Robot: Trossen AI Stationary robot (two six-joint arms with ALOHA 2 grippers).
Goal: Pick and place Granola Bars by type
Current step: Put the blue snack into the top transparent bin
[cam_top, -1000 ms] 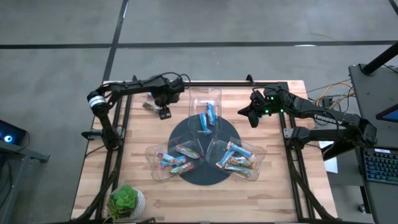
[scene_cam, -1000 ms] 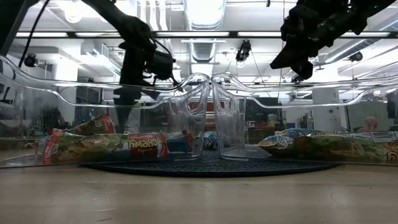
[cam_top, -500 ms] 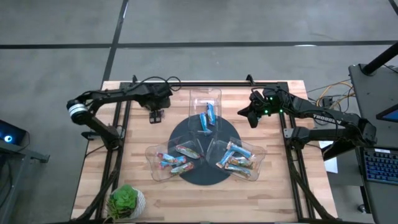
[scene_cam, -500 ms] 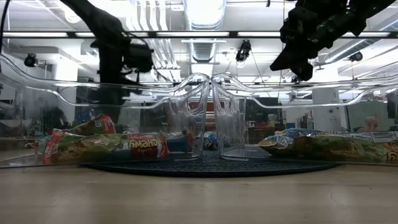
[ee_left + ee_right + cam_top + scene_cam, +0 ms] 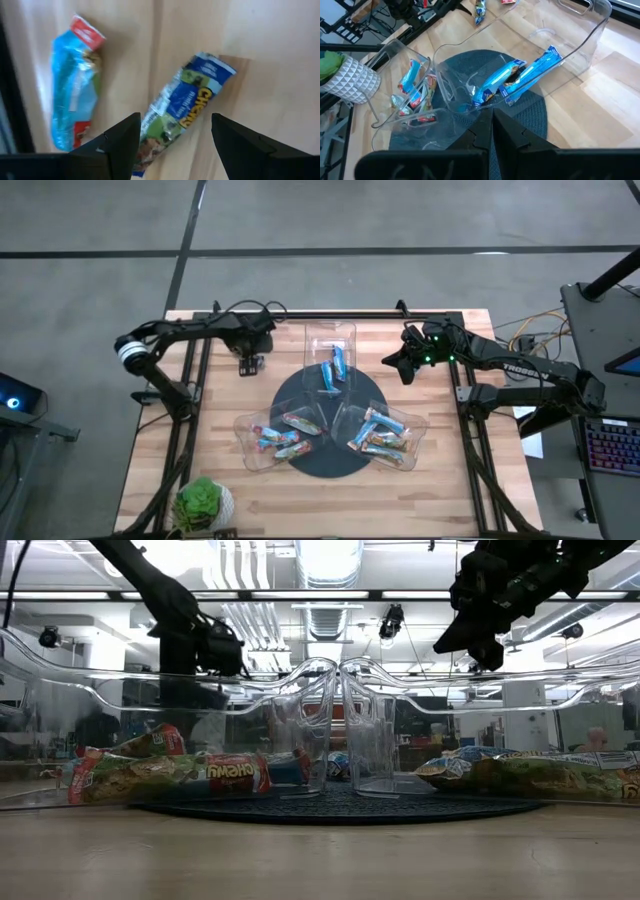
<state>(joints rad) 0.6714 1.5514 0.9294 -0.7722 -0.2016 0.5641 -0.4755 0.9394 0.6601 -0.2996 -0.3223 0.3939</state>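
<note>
Two granola bars lie flat on the wood at the table's far left: a blue-and-green one [image 5: 187, 107] and a light blue one with red ends [image 5: 75, 85]. My left gripper [image 5: 175, 122] [image 5: 250, 364] hangs over them, pointing down, open; its fingers stand on either side of the blue-and-green bar's nearer end and touch nothing. More bars lie in three clear trays: far [image 5: 332, 330], near left [image 5: 245, 442], near right [image 5: 416, 428]. My right gripper [image 5: 392, 363] [image 5: 490, 122] waits shut above the table, right of the far tray.
The trays stand on a dark round mat [image 5: 330, 465] in the table's middle. A potted plant [image 5: 203, 502] sits at the near left corner. Bare wood lies along the table's left and right sides.
My left gripper has gone toward the table's left edge and sunk a little, its wrist rolling, and now stands over the two loose bars. My right arm has kept still.
</note>
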